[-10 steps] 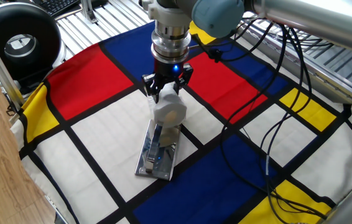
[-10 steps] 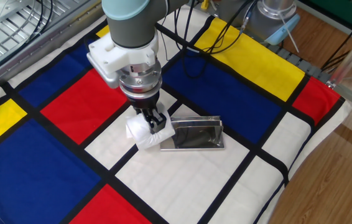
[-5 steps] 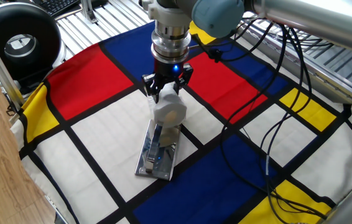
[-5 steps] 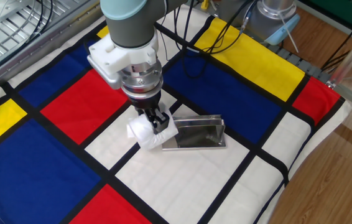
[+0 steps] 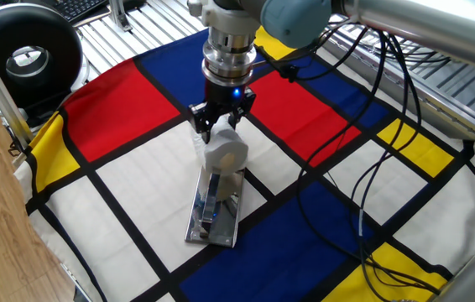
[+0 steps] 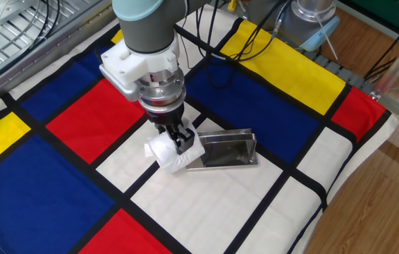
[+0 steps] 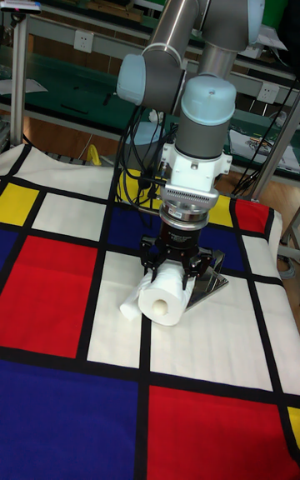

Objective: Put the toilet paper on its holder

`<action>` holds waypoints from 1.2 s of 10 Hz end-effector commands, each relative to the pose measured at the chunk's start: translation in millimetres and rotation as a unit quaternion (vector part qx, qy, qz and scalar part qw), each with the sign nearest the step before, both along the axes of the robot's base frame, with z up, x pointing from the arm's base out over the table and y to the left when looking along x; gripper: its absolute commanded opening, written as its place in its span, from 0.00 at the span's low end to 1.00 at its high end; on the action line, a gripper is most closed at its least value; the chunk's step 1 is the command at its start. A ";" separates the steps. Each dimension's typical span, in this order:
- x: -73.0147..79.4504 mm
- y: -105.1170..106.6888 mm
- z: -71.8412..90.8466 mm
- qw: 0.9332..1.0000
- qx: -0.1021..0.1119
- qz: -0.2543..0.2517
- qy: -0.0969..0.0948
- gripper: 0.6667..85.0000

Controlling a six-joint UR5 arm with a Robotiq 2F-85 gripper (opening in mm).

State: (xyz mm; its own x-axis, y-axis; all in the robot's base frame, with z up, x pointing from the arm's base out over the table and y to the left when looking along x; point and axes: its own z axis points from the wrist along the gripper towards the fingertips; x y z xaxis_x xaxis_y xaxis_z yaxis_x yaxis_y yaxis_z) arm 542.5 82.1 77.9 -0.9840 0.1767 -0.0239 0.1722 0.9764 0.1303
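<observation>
Checkered cloth (image 6: pixel 58 176), tool (image 6: pixel 178 140) gripping toilet paper (image 6: pixel 171 154)

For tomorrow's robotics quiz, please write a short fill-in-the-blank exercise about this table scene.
1. The gripper is shut on the ____.
2. The toilet paper is ____ in colour.
3. The shiny metal holder lies on a ____ square of the cloth.
4. Under the gripper's fingers, the roll sits at one ____ of the holder.

Missing words: toilet paper; white; white; end

No text, label, brand, number or sign can be read in any of the views
</observation>
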 end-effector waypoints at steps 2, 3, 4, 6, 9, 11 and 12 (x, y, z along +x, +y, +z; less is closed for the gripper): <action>8.2 9.7 3.3 1.000 0.021 -0.004 -0.015 0.01; 5.8 10.9 3.4 1.000 0.023 -0.003 -0.010 0.01; 5.4 11.3 3.4 1.000 0.024 -0.002 -0.009 0.01; 0.2 9.8 2.9 1.000 0.021 0.003 0.000 0.01; -0.2 7.8 2.5 1.000 0.017 0.002 0.001 0.01; -3.9 10.2 2.8 1.000 0.021 0.012 0.006 0.01; -5.9 14.6 3.5 0.999 0.030 0.014 0.010 0.01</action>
